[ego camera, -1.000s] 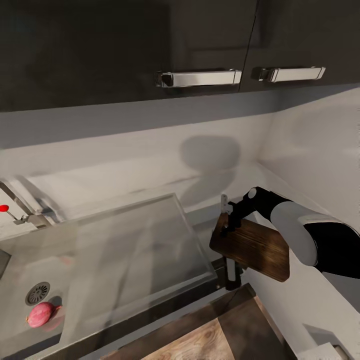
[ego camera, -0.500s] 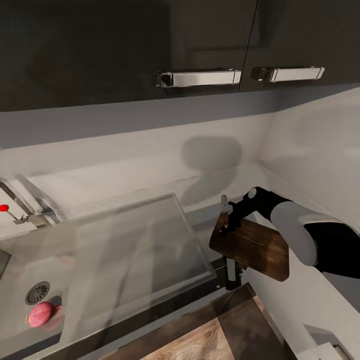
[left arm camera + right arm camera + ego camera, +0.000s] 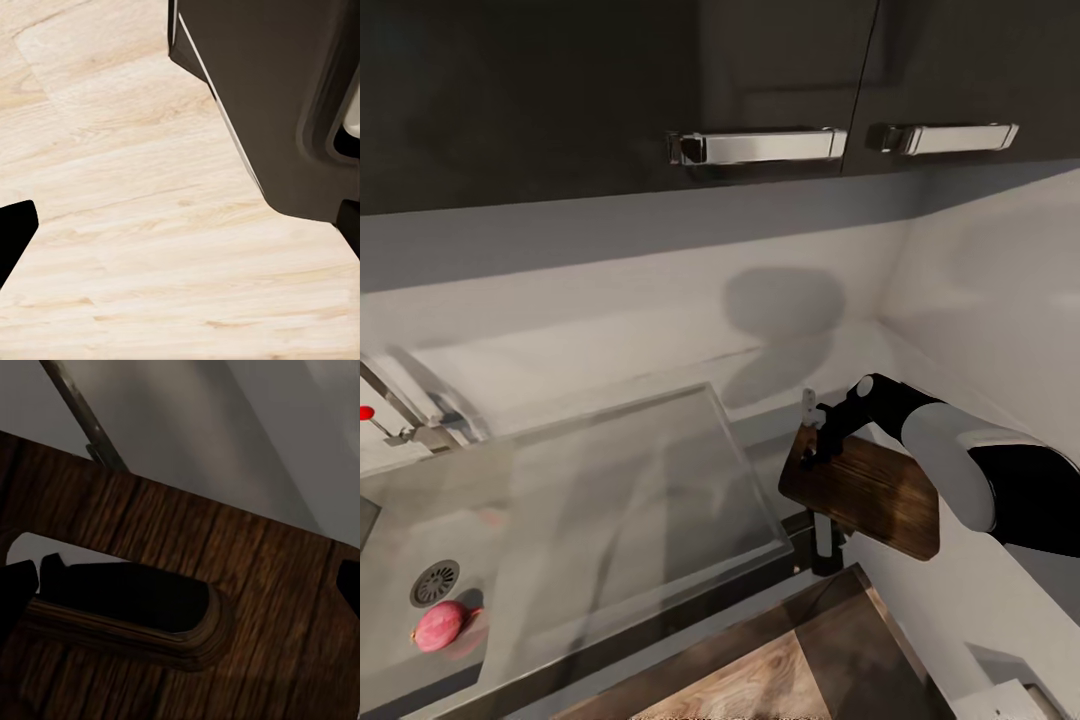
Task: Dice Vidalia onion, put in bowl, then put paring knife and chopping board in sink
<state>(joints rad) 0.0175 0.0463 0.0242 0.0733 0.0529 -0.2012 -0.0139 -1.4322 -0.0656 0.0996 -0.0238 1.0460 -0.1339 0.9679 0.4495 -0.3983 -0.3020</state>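
Note:
The Vidalia onion (image 3: 440, 627) lies in the sink basin (image 3: 390, 550) beside the round drain (image 3: 435, 585). The flat steel drainboard (image 3: 620, 500) runs rightward from the basin. Right of it, the dark wooden chopping board (image 3: 870, 495) sits over the grey countertop (image 3: 760, 435). My right gripper (image 3: 812, 455) points down at the board's left end. In the right wrist view the board (image 3: 247, 562) and its handle slot lie under the open right gripper (image 3: 180, 581). A slim grey strip (image 3: 82, 412) stands by the board's edge; whether it is the paring knife is unclear. The bowl is out of view.
The chrome faucet (image 3: 400, 415) with its red knob (image 3: 368, 412) stands at the far left. Dark upper cabinets with chrome bar handles (image 3: 758, 146) hang overhead. My open left gripper (image 3: 184, 225) hangs over pale wooden floor (image 3: 150, 262) beside my own dark base (image 3: 270, 97).
The whole head picture has shifted slightly, so the camera moved. The right arm, the board and the onion hold their places.

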